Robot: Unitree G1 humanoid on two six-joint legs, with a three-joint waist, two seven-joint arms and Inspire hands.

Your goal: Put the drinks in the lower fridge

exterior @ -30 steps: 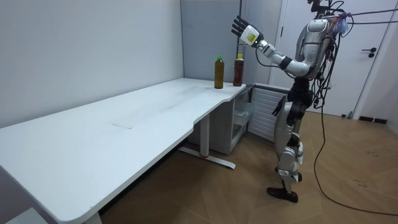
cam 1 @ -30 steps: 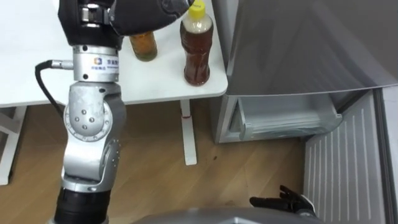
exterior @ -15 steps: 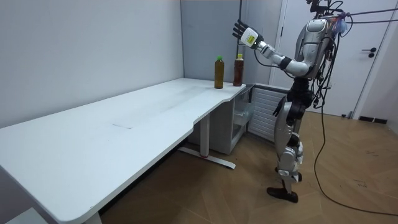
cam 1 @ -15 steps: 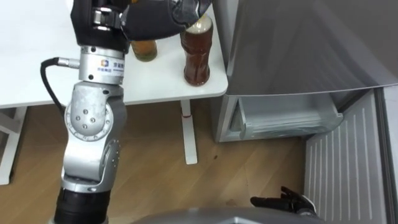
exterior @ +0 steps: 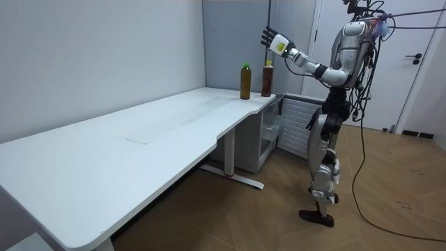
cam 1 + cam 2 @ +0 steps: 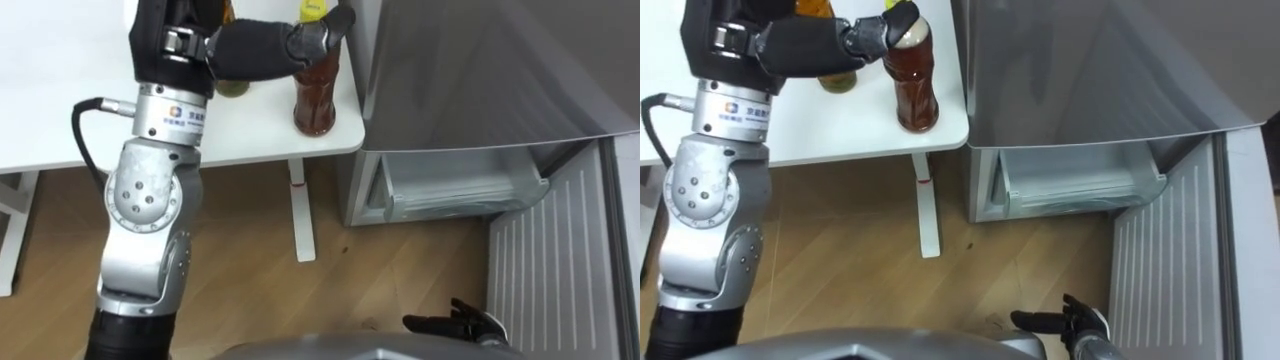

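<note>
Left eye view: left hand (image 6: 250, 47) over table (image 6: 60, 90) edge, fingers straight, holding nothing, thumb just beside cap of brown bottle (image 6: 316, 95). Second bottle (image 6: 233, 88) mostly behind hand. Fridge drawer (image 6: 460, 195) open, no drinks seen inside. Right hand (image 6: 462, 322) low, fingers relaxed, empty.

Room view: robot stands at table end, left hand spread above both bottles.

Right eye view: fridge door (image 6: 1170, 270) swung open.

Progress, judged: nothing stowed, both bottles on table, no grasp yet.
</note>
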